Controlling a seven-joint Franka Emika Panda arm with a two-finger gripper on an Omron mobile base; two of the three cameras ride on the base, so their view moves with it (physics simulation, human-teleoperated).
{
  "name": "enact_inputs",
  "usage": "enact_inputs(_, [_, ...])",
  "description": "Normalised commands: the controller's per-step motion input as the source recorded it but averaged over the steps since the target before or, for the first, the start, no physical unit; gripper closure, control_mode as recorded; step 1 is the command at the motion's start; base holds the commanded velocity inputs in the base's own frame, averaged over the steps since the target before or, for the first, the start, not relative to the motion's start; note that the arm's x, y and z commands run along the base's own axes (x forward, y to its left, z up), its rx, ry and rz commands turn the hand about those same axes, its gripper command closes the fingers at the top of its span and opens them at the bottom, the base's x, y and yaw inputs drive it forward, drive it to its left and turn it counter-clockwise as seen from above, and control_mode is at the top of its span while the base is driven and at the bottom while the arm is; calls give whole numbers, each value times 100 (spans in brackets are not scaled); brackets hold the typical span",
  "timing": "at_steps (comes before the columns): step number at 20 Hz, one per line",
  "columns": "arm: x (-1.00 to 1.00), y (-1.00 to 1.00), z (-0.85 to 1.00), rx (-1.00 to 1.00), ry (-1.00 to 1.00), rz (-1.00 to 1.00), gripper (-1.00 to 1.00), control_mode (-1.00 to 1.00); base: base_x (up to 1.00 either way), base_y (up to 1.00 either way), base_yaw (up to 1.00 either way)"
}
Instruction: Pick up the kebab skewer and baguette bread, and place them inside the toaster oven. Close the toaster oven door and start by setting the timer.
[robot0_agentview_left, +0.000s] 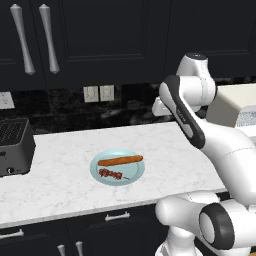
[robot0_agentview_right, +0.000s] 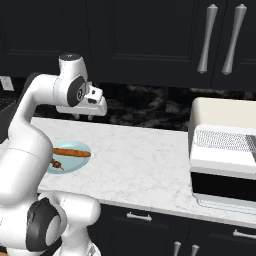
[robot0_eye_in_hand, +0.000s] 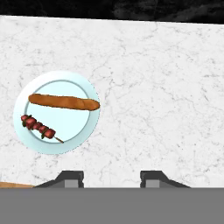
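Two-finger dark-tipped gripper hangs high over the white marble counter, jaws apart, nothing between them. Off to its left on the counter sits a round light blue plate carrying the long orange-brown baguette bread and, beside it on the near side, the short kebab skewer of dark red chunks. Cream-beige toaster oven stands well apart on the gripper's right.

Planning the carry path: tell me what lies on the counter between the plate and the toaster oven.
Nothing: in the right base view, bare white marble counter runs from the light blue plate to the toaster oven.
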Motion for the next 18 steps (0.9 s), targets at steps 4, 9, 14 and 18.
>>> enact_inputs(4, [0,0,0,0,0,0,-100,100,0,0,0])
enact_inputs(9, [0,0,0,0,0,0,-100,100,0,0,0])
enact_inputs(14, [0,0,0,0,0,0,-100,100,-3,-19,0])
enact_inputs(18, [0,0,0,0,0,0,-100,100,0,-85,0])
